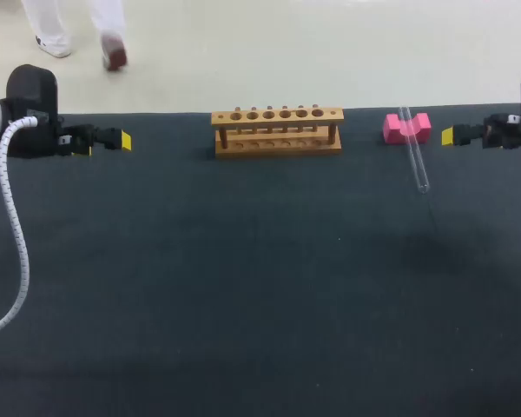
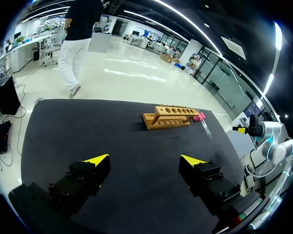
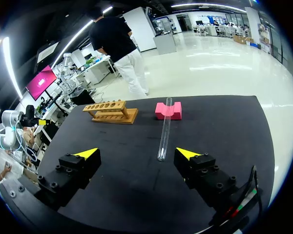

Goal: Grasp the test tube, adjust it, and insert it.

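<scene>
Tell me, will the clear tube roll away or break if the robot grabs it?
The test tube looks like thin clear glass, so hard squeezing could crack it. Round and smooth, it may slip or roll once lifted from the notch in the pink block.

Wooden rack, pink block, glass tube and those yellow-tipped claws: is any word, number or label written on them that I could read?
None can be read. The wooden rack, pink block, test tube, left gripper, right gripper and black table show no words, numbers, labels or signs in any view.
</scene>
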